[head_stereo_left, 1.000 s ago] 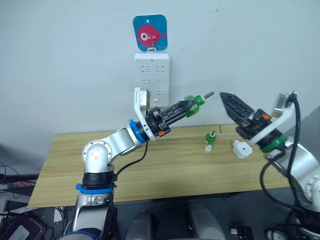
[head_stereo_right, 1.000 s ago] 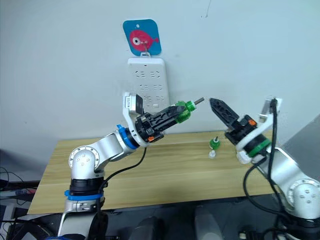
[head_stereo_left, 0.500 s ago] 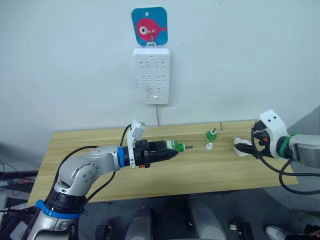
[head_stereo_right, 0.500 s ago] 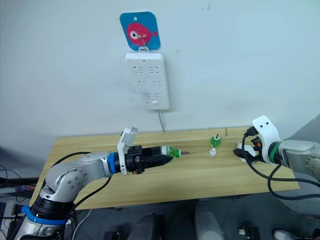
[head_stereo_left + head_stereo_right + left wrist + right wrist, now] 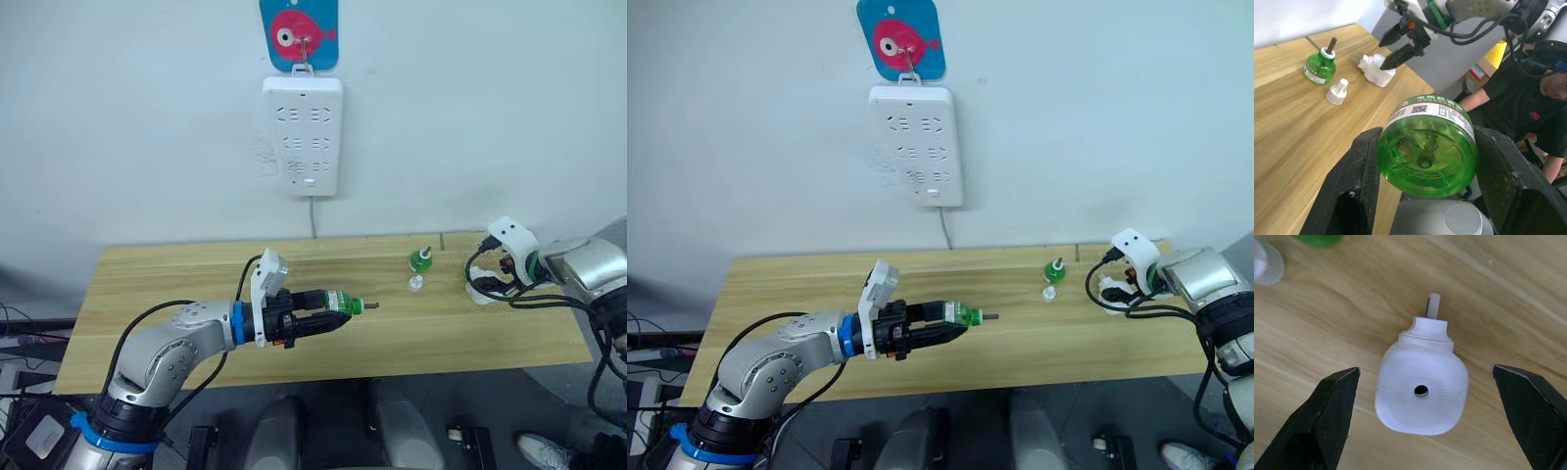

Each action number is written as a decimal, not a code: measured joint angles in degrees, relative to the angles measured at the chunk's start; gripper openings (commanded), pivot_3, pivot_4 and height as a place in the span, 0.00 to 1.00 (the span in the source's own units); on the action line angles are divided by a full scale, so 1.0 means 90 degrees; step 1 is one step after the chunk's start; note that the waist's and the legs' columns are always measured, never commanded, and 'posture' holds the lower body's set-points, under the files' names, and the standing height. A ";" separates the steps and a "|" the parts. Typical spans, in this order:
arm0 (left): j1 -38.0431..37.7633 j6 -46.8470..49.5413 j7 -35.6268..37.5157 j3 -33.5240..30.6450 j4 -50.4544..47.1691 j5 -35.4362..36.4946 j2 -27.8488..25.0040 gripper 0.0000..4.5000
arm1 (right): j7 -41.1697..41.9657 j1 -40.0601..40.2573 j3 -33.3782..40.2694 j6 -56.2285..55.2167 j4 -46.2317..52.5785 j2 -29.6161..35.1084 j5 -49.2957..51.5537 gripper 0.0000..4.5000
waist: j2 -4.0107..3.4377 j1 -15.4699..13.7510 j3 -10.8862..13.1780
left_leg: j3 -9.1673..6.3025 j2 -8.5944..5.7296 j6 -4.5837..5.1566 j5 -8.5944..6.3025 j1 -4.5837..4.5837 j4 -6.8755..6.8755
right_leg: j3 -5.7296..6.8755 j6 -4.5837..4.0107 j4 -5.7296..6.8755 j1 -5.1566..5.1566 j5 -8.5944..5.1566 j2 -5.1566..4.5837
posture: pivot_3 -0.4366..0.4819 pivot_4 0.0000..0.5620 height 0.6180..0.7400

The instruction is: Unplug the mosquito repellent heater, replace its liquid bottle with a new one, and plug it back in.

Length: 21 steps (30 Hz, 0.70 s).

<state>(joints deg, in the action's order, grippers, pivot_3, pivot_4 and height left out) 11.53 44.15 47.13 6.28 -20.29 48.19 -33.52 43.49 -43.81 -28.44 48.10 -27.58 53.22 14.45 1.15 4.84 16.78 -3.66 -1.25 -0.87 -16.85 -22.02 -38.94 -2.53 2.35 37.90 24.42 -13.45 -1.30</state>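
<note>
We see a wooden table [image 5: 147, 284] against a white wall with a power strip [image 5: 303, 137]. Our left gripper [image 5: 1425, 161] clamps a green bottle [image 5: 1426, 142] over open tabletop. Our right gripper [image 5: 1425, 396] spreads wide around the heater [image 5: 1421, 390] near the table's right edge, untouched.

Heater [image 5: 1421, 390]: smooth matt white plastic, fine ribs round vent hole. Table [image 5: 1327, 323]: pale wood w/ visible grain. Bottle [image 5: 1427, 146]: glossy clear green plastic, paper label. Fingers [image 5: 1327, 418] by heater: textured black pads.
</note>
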 measured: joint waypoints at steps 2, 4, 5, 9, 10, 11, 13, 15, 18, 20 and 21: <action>-0.0007 0.0000 -0.0004 -0.0004 -0.0027 -0.0002 0.0004 0.54 | 0.0202 -0.0042 0.0002 -0.0088 -0.0302 -0.0149 -0.0250 1.00 | -0.0001 -0.0004 0.0005 | -0.0004 0.0000 0.0000 0.0000 -0.0001 0.0000 | 0.0000 0.0000 0.0000 0.0000 0.0000 -0.0001 | 0.36 0.58 1.00; -0.0022 0.0000 -0.0010 -0.0007 -0.0063 -0.0002 0.0009 0.54 | 0.0366 -0.0062 0.0009 -0.0173 -0.0567 -0.0268 -0.0495 1.00 | -0.0002 -0.0004 0.0011 | -0.0004 0.0000 -0.0001 0.0000 -0.0001 0.0000 | 0.0000 0.0000 0.0001 0.0000 0.0000 -0.0002 | 0.36 0.57 1.00; -0.0026 0.0000 -0.0012 -0.0010 -0.0076 -0.0002 0.0013 0.54 | 0.0441 -0.0071 0.0021 -0.0193 -0.0680 -0.0314 -0.0586 1.00 | -0.0002 -0.0004 0.0012 | -0.0004 0.0000 -0.0001 0.0000 0.0000 0.0000 | 0.0000 0.0000 0.0002 0.0000 0.0000 -0.0002 | 0.36 0.57 1.00; -0.0029 0.0000 -0.0016 -0.0026 -0.0124 -0.0004 0.0022 0.54 | 0.0571 -0.0091 0.0127 -0.0305 -0.1030 -0.0478 -0.0939 1.00 | -0.0002 -0.0002 0.0014 | -0.0002 0.0000 -0.0001 0.0001 0.0001 -0.0001 | 0.0000 -0.0001 0.0005 0.0000 0.0000 -0.0002 | 0.37 0.56 1.00; -0.0029 0.0000 -0.0016 -0.0033 -0.0128 -0.0004 0.0027 0.54 | 0.0585 -0.0092 0.0198 -0.0312 -0.1094 -0.0519 -0.0985 1.00 | -0.0002 -0.0001 0.0014 | -0.0002 0.0000 -0.0001 0.0000 0.0002 -0.0001 | 0.0000 0.0000 0.0006 0.0000 0.0000 -0.0002 | 0.37 0.56 1.00; -0.0029 0.0000 -0.0016 -0.0038 -0.0128 -0.0007 0.0031 0.54 | 0.0601 -0.0092 0.0274 -0.0320 -0.1146 -0.0553 -0.1019 1.00 | -0.0002 -0.0001 0.0014 | -0.0002 0.0000 -0.0002 0.0001 0.0002 -0.0001 | 0.0000 0.0000 0.0007 0.0000 0.0000 -0.0002 | 0.37 0.56 1.00; -0.0029 0.0000 -0.0016 -0.0042 -0.0128 -0.0014 0.0053 0.54 | 0.0640 -0.0092 0.0385 -0.0367 -0.1207 -0.0589 -0.1066 1.00 | -0.0002 -0.0001 0.0014 | -0.0003 0.0000 -0.0002 0.0001 0.0002 -0.0001 | 0.0001 0.0000 0.0006 0.0000 0.0000 -0.0002 | 0.37 0.56 1.00; -0.0029 0.0000 -0.0016 -0.0043 -0.0128 -0.0023 0.0073 0.54 | 0.0684 -0.0092 0.0508 -0.0426 -0.1224 -0.0647 -0.1166 1.00 | -0.0002 0.0001 0.0015 | -0.0002 -0.0001 -0.0002 0.0000 0.0002 -0.0001 | 0.0001 0.0000 0.0006 0.0000 0.0000 -0.0002 | 0.37 0.56 1.00; -0.0028 0.0000 -0.0015 -0.0044 -0.0127 -0.0035 0.0076 0.54 | 0.0710 -0.0092 0.0608 -0.0441 -0.1224 -0.0752 -0.1241 1.00 | -0.0001 0.0001 0.0015 | -0.0004 -0.0001 -0.0002 0.0001 0.0002 -0.0001 | 0.0002 0.0000 0.0006 -0.0001 0.0000 -0.0002 | 0.37 0.55 1.00; -0.0026 0.0000 -0.0014 -0.0044 -0.0128 -0.0044 0.0087 0.54 | 0.0739 -0.0091 0.0658 -0.0440 -0.1224 -0.0815 -0.1285 0.96 | -0.0002 0.0000 0.0015 | -0.0004 -0.0001 -0.0002 0.0001 0.0002 0.0000 | 0.0002 0.0000 0.0006 -0.0001 0.0001 -0.0002 | 0.37 0.55 1.00; -0.0026 0.0000 -0.0014 -0.0044 -0.0127 -0.0049 0.0094 0.54 | 0.0750 -0.0091 0.0671 -0.0438 -0.1224 -0.0821 -0.1302 0.92 | -0.0002 -0.0001 0.0015 | -0.0005 -0.0001 -0.0002 0.0001 0.0001 -0.0001 | 0.0002 0.0000 0.0006 -0.0001 0.0001 -0.0002 | 0.37 0.55 1.00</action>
<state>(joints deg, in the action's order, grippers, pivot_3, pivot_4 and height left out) 11.30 44.15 47.01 5.88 -21.44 47.74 -32.68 50.24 -44.63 -22.40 44.16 -38.60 45.83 2.73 1.14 4.83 16.91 -3.71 -1.27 -0.89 -16.84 -22.01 -38.94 -2.52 2.35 37.95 24.42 -13.45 -1.32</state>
